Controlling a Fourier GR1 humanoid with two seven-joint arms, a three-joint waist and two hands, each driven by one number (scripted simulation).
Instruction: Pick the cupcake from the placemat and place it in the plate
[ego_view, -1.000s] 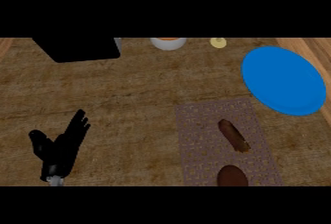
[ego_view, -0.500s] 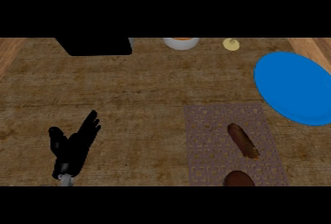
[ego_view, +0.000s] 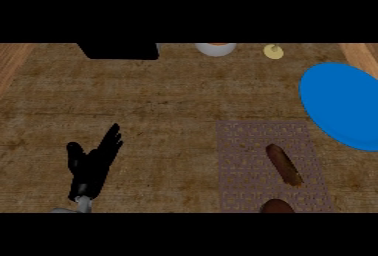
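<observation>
One blue plate sits at three o'clock, cut off by the right edge. One patterned placemat lies at five o'clock. Two brown items rest on the placemat: one long brown piece and one round brown thing at its lower edge, only partly visible. At twelve o'clock there is one black box, one white bowl and one small yellow object. One robot hand shows at seven o'clock.

Counter — rough, matt, wood-grained (perhaps worn wood); placemat patterned cloth; plate smooth — plain blue.
</observation>
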